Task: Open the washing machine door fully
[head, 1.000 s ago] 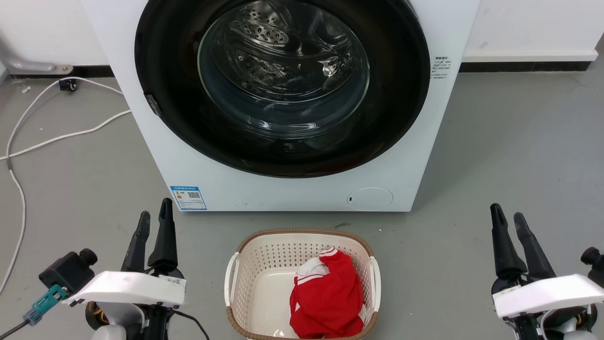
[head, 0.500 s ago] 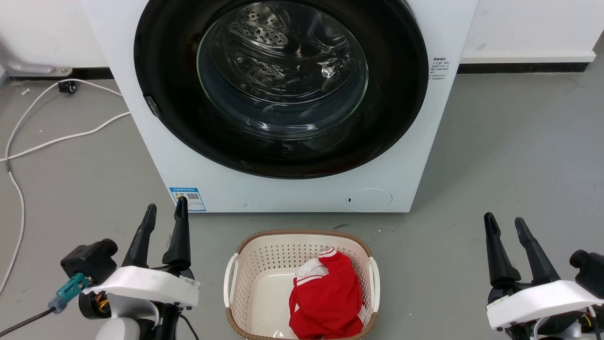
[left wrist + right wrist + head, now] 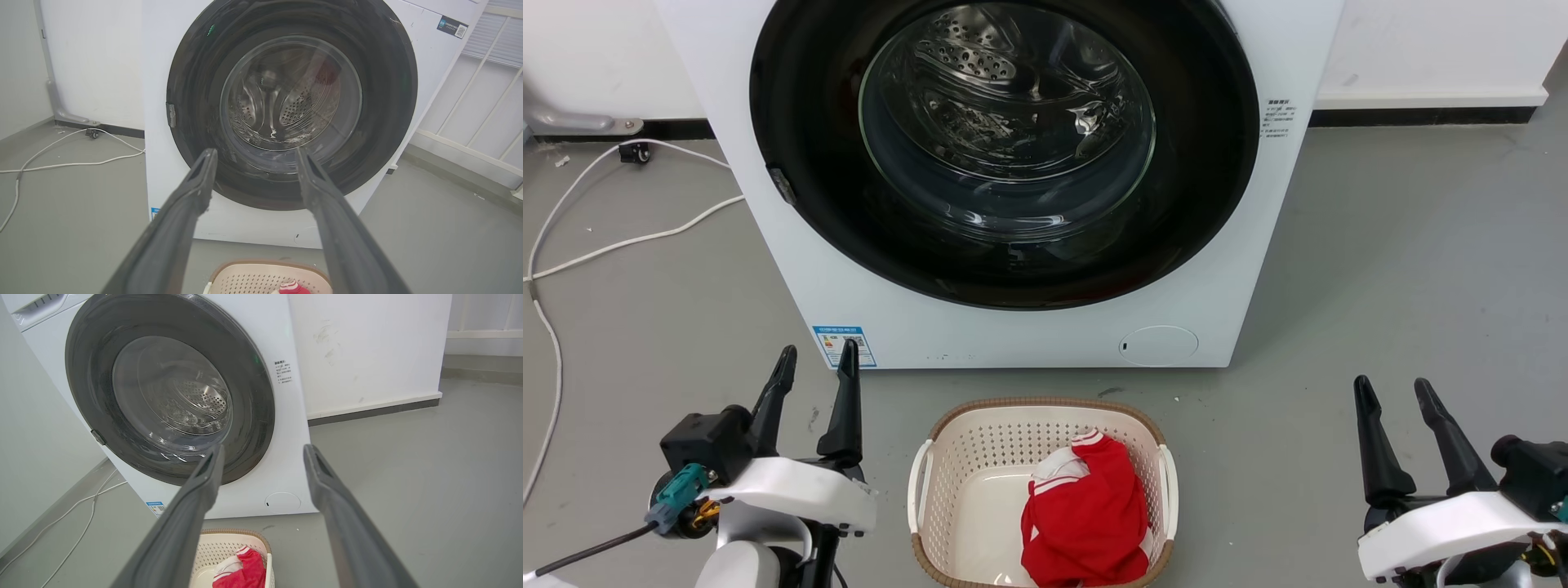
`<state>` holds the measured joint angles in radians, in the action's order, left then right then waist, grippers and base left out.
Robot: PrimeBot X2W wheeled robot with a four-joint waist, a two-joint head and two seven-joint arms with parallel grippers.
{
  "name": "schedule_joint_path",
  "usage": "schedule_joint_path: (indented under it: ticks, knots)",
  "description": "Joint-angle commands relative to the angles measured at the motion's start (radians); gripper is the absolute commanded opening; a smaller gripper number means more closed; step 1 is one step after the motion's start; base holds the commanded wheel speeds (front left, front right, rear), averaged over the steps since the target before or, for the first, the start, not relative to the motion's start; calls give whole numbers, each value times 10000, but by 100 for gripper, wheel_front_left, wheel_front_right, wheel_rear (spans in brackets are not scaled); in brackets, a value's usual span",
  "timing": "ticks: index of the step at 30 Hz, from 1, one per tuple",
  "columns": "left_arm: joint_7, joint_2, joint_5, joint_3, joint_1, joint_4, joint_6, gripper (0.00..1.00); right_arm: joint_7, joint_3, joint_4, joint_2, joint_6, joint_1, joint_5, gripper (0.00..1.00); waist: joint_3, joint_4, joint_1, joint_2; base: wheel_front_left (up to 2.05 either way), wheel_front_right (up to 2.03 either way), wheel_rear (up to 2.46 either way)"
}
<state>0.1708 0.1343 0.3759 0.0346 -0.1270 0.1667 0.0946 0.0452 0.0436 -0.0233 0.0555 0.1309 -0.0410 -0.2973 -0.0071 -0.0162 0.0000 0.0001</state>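
Here the left gripper (image 3: 818, 351) sits at 8 o'clock in the head view, its fingers spread, holding and touching nothing. The right gripper (image 3: 1391, 384), at 4 o'clock, is likewise spread and empty. The washing machine door (image 3: 1005, 147) lies closed at 12 o'clock, well apart from both.

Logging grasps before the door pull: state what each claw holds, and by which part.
Nothing is held. The left claw and right claw are both open and empty, short of the closed washing machine door.
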Motion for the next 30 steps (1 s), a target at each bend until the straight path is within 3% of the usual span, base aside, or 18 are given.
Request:
schedule_joint_path:
  ticks: [1, 30]
  knots:
    - [62, 80, -196, 37, -186, -49, -64, 100, 65, -8, -131, -26, -3, -6, 228, 100, -3, 2, 0, -1, 0, 0, 0]
    - [664, 226, -2221, 304, -165, 56, -391, 100, 275, -47, -173, -56, -3, -252, 1949, 100, -48, 3, 0, -1, 0, 0, 0]
